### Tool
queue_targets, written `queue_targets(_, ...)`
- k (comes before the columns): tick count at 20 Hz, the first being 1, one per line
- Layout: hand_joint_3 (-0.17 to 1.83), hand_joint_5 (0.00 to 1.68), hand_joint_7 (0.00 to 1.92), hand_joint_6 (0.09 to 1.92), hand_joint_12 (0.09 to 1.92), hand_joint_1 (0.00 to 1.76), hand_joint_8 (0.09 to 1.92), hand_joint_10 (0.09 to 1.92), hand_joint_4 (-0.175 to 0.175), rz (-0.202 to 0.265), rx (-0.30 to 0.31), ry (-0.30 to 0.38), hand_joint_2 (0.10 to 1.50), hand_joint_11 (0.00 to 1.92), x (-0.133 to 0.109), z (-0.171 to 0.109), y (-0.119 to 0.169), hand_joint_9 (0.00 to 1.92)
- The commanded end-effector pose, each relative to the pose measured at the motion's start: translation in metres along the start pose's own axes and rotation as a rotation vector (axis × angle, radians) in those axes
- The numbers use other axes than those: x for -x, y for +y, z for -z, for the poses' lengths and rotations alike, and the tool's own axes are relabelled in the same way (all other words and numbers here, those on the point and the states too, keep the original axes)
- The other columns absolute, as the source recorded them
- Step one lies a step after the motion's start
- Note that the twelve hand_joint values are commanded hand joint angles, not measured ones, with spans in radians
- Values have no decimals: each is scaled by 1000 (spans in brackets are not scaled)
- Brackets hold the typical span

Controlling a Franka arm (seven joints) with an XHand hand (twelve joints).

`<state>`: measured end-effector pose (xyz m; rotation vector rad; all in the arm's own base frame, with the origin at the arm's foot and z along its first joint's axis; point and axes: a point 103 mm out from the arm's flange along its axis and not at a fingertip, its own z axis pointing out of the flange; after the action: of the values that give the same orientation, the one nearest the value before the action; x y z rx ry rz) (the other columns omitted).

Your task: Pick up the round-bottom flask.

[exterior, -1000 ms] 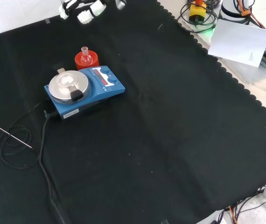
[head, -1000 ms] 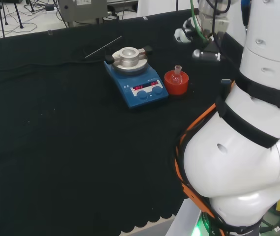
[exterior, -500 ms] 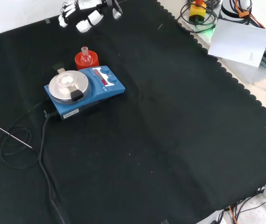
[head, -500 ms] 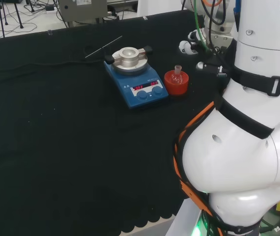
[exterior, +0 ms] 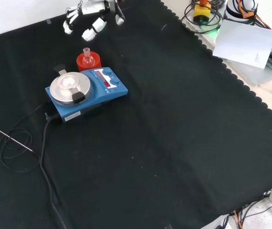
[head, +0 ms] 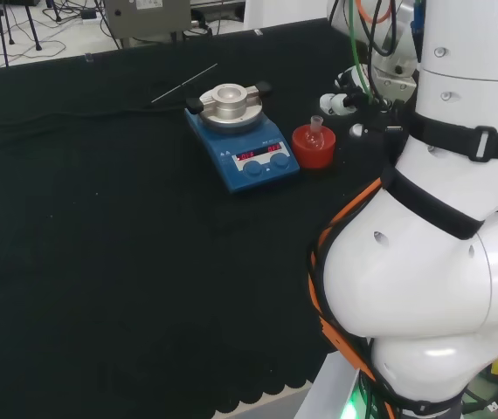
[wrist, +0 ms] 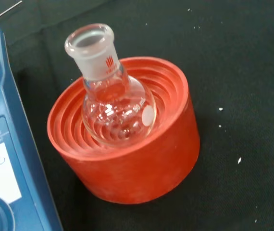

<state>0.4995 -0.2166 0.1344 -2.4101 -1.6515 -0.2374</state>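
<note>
Nearing round-bottom flask [exterior: 86, 54]: hand [exterior: 94, 19]

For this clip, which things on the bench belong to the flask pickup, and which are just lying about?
Part of the job:
- flask
- red stand it sits in
- hand, open, apart from the flask

Lying about:
- blue hotplate beside the stand
- its black cable
- thin metal rod

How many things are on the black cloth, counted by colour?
Red: 1, the ribbed stand.
Clear: 1, the glass flask sitting in it.
Blue: 1, the stirrer box with a silver top.
Silver: 1, the thin rod.
Total: 4.
</note>
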Motion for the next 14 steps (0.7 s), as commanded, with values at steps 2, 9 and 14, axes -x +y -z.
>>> queue_targets(2, 316, 593, 285, 242, 1290, 781, 666, 727, -82, 2, 25, 31, 869, 0, -8, -24, -1, 442)
queue_targets(9, 598, 541, 302, 384, 1313, 821, 688, 738, -84, 43, 47, 51, 694, 0, 2, -35, 0, 460)
queue_targets(14, 634, 550, 315, 480, 1324, 837, 694, 735, -87, 47, 56, 57, 661, 0, 5, -39, 1, 476)
